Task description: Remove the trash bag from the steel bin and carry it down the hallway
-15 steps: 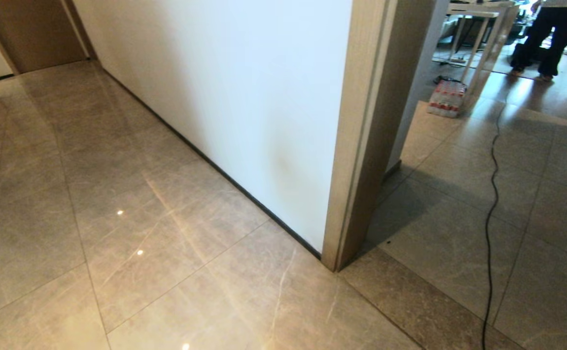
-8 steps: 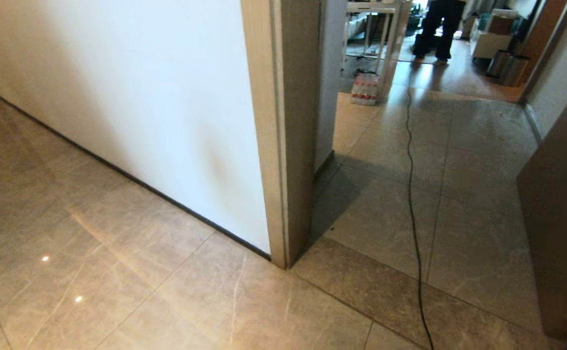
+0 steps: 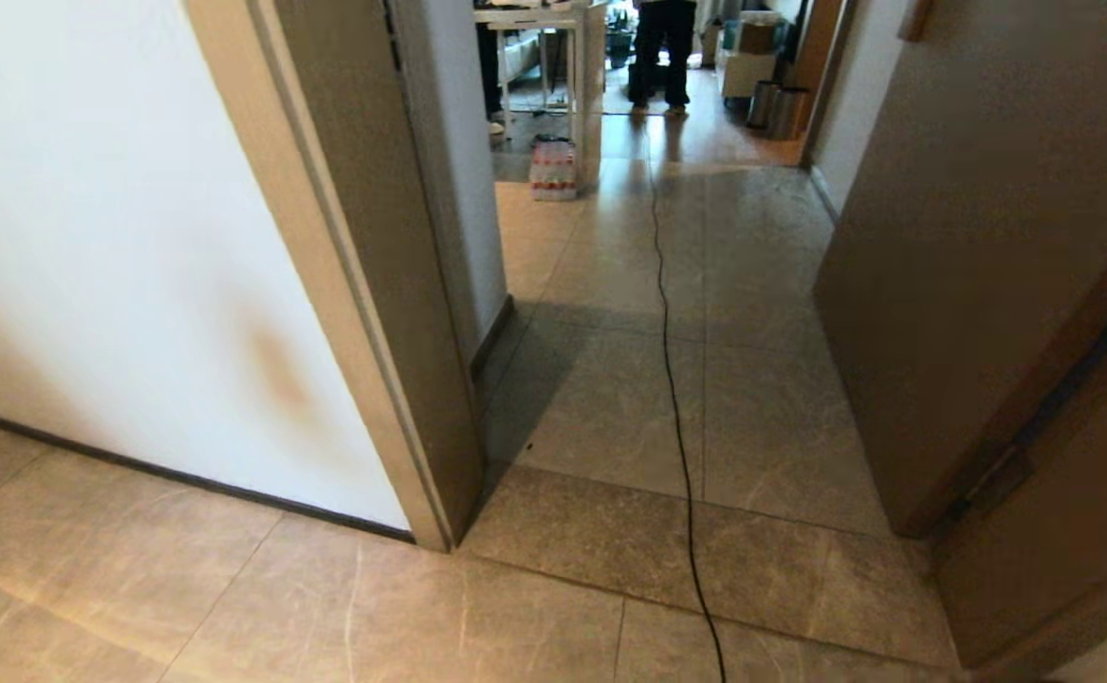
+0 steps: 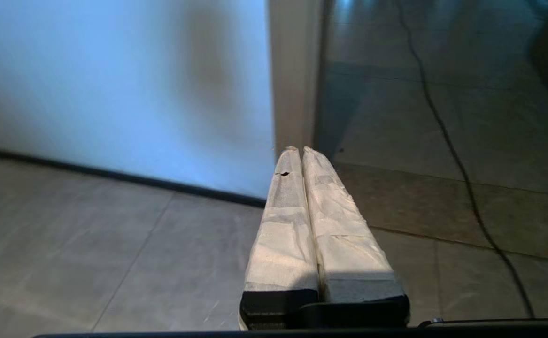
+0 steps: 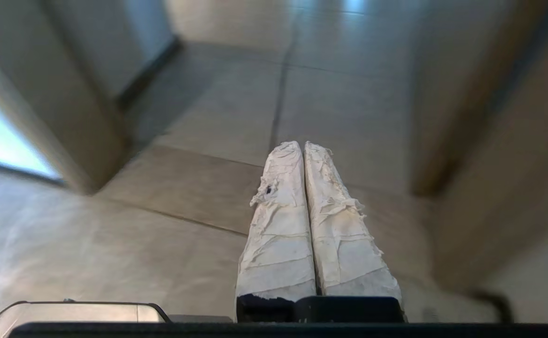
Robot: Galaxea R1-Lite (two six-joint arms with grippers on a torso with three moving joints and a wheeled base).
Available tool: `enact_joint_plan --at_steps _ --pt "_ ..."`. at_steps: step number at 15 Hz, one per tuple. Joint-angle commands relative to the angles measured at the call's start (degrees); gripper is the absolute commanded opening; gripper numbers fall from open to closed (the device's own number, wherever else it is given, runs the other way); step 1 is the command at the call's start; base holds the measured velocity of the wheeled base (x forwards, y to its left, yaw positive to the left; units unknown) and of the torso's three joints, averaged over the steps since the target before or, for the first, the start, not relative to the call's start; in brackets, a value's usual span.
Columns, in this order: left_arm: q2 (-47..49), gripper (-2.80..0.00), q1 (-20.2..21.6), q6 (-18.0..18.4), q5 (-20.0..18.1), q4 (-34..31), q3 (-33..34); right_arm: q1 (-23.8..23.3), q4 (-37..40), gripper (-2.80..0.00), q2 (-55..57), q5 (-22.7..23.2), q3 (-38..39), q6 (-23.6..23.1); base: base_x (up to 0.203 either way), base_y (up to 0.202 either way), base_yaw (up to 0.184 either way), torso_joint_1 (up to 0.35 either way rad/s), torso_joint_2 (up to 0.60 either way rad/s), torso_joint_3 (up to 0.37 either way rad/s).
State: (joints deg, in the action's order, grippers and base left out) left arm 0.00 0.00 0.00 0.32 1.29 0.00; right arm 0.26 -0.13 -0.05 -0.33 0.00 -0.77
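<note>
Left gripper [image 4: 300, 149]: tape-wrapped fingers pressed flat together, nothing between them; tips aimed at the base of a wooden door frame [image 4: 295, 75].
Right gripper [image 5: 302, 143]: tape-wrapped fingers likewise clenched on nothing, wrapping frayed; poised above the floor.
White wall [image 3: 107, 247]: ahead of the left gripper, on its outer side, with a dark skirting strip [image 3: 174, 474] along the foot and a brownish smudge near the frame.
Hallway [image 3: 733, 285]: grey-beige stone tiles running on beyond both grippers, between the door frame [image 3: 363, 285] and a brown panel [image 3: 970, 218] on the right gripper's outer side.
Black cable [image 3: 672, 379]: lying lengthwise on the tiles, ahead of the grippers and roughly between them.
Pack of bottles [image 3: 553, 169]: on the floor, far down the passage, beside a pale table leg [image 3: 586, 90].
Person [image 3: 664, 52]: legs in dark trousers only, standing at the far end.
Steel bins [image 3: 777, 109]: two metallic cylinders far off by the right wall; too small to tell which is the task's one.
Trash bag: cannot be made out in any view.
</note>
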Motion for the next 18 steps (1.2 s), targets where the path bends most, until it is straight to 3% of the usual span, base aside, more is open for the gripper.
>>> enact_joint_plan --at_steps 1,10,18 --pt "0.0 -2.80 0.0 0.0 0.0 0.0 0.6 0.0 -0.1 -2.80 0.0 0.0 0.0 0.0 -0.001 0.010 -0.165 0.006 0.01 0.002" --pt "0.0 -2.80 0.0 0.0 0.0 0.0 0.7 0.1 0.1 -2.80 0.0 0.1 0.0 -0.5 0.002 0.011 -0.166 0.002 0.00 0.001" --pt "0.0 -2.80 0.0 0.0 0.0 0.0 0.6 0.0 0.1 -2.80 0.0 0.1 0.0 -0.6 0.000 0.000 -0.009 0.000 0.00 0.000"
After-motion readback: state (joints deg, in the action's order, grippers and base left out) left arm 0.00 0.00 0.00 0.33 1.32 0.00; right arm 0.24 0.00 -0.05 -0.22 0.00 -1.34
